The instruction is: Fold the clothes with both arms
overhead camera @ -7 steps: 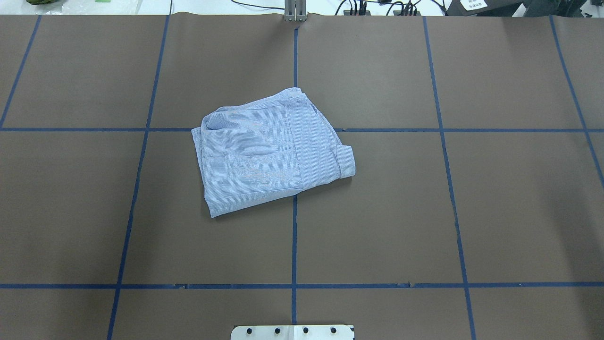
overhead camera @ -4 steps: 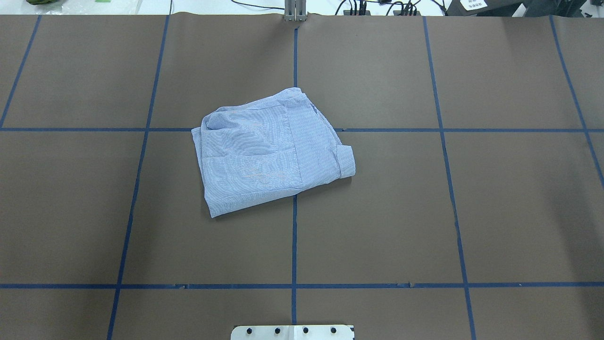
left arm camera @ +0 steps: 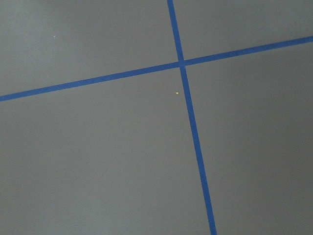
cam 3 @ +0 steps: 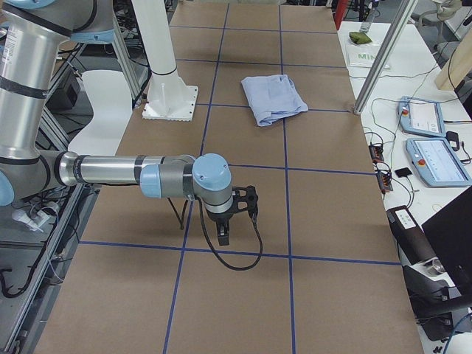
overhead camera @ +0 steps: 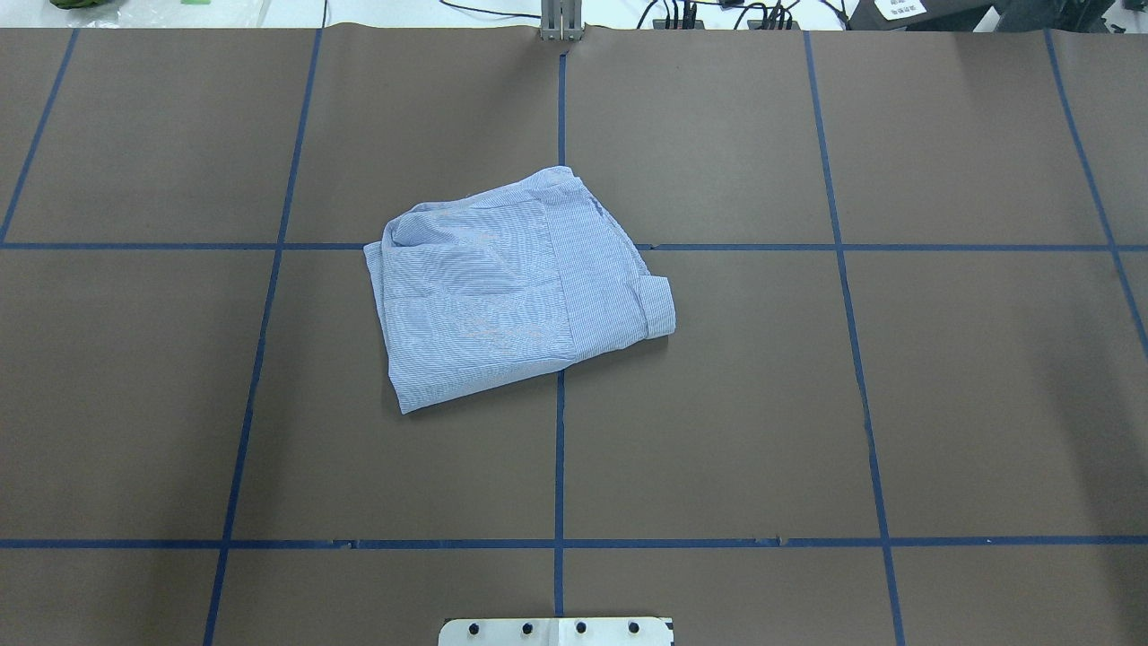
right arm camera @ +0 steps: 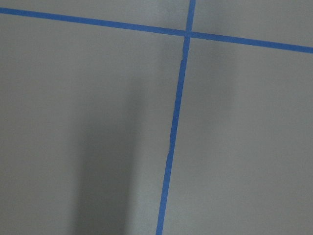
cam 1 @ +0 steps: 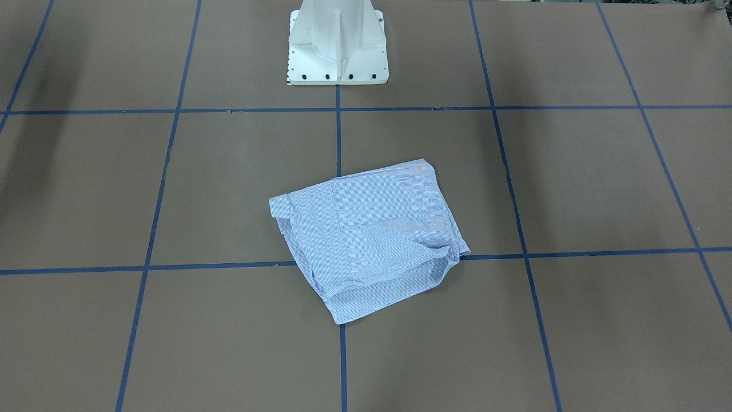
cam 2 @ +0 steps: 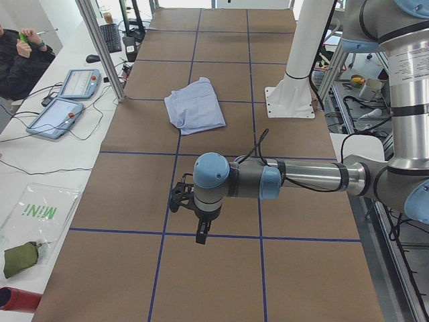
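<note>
The overhead camera is looking forward and down from behind the pedestal (overhead camera: pixel 556 631), and the front-facing one is looking steeply back toward it. Both are taking in the shirt (overhead camera: pixel 516 287) and the tape grid (overhead camera: pixel 559 467). The side cameras are looking along the tabletop (cam 2: pixel 221 282) from opposite ends, one sitting nearest the left arm (cam 2: pixel 308 178), the other nearest the right arm (cam 3: pixel 110 169). Each wrist camera is looking down closely at a tape crossing (left arm camera: pixel 181 62).

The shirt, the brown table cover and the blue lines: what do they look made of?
Shirt: thin woven cloth, perhaps cotton; matte, fine stripes, soft creases. Table cover: seemingly brown paper; matte, flat, wavy far edge. Blue lines: likely tape; straight strips with small breaks.
</note>
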`<state>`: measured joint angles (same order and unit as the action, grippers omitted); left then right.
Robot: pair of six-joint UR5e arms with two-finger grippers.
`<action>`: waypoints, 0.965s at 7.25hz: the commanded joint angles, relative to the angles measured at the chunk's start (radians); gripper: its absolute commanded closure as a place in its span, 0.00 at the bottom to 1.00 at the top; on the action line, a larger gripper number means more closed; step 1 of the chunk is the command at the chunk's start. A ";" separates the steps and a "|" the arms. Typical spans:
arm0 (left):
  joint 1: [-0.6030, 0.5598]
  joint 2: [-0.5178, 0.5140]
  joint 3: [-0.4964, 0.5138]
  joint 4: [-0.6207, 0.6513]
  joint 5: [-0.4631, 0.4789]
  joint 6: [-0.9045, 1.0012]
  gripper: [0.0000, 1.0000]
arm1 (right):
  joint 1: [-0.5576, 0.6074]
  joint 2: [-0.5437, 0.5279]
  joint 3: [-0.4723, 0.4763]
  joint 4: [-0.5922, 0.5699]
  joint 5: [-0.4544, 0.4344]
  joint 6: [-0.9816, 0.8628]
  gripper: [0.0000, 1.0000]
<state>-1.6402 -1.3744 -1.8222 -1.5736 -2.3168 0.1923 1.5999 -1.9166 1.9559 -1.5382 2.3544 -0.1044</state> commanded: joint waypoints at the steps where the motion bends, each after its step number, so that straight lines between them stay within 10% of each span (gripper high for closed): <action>1: 0.002 0.000 0.000 -0.002 0.005 0.001 0.00 | 0.000 0.004 0.005 0.004 -0.044 0.002 0.00; 7: 0.002 0.000 0.000 -0.003 0.004 0.001 0.00 | 0.000 -0.013 -0.003 0.101 -0.046 0.003 0.00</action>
<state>-1.6386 -1.3745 -1.8237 -1.5769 -2.3132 0.1920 1.5999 -1.9282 1.9533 -1.4400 2.3065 -0.1021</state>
